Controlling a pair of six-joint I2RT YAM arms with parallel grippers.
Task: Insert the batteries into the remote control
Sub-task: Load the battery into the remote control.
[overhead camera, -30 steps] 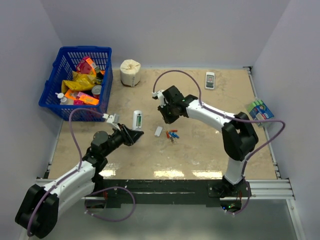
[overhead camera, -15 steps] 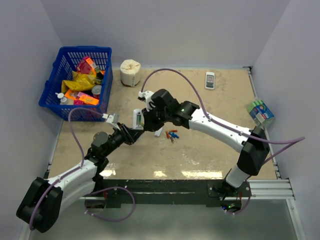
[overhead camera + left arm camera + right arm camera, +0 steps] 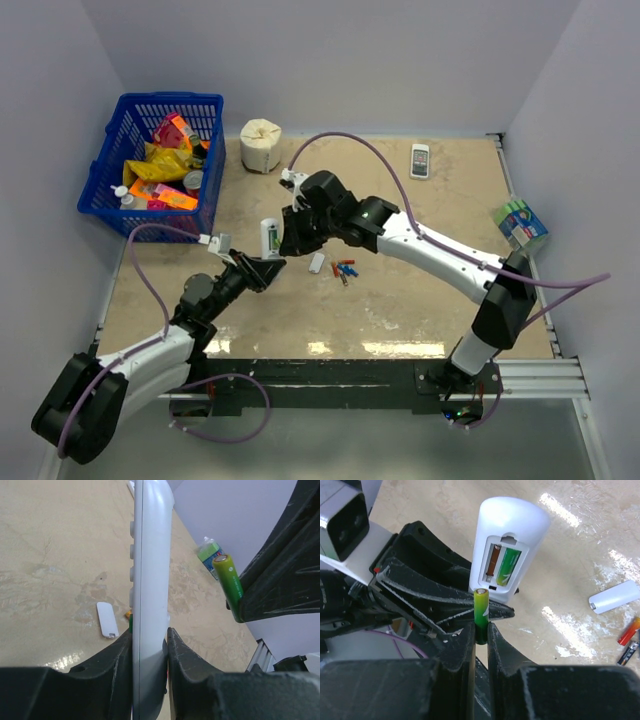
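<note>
Swung over, green cylindrical battery [image 3: 481, 614] pinched in right jaws, to open compartment [image 3: 501, 566] of slim silver-white plastic remote control [image 3: 512, 522] clamped in left jaws; ready to insert.

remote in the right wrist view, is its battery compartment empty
No, the open compartment in the remote has a green battery lying in one slot.

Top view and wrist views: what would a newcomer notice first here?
At centre, the left gripper holds the remote up with its battery bay open and one green cell already inside. The right gripper pinches a green battery just in front of that bay. Spare batteries and the white cover lie just right of them; a blue basket sits far left.
</note>
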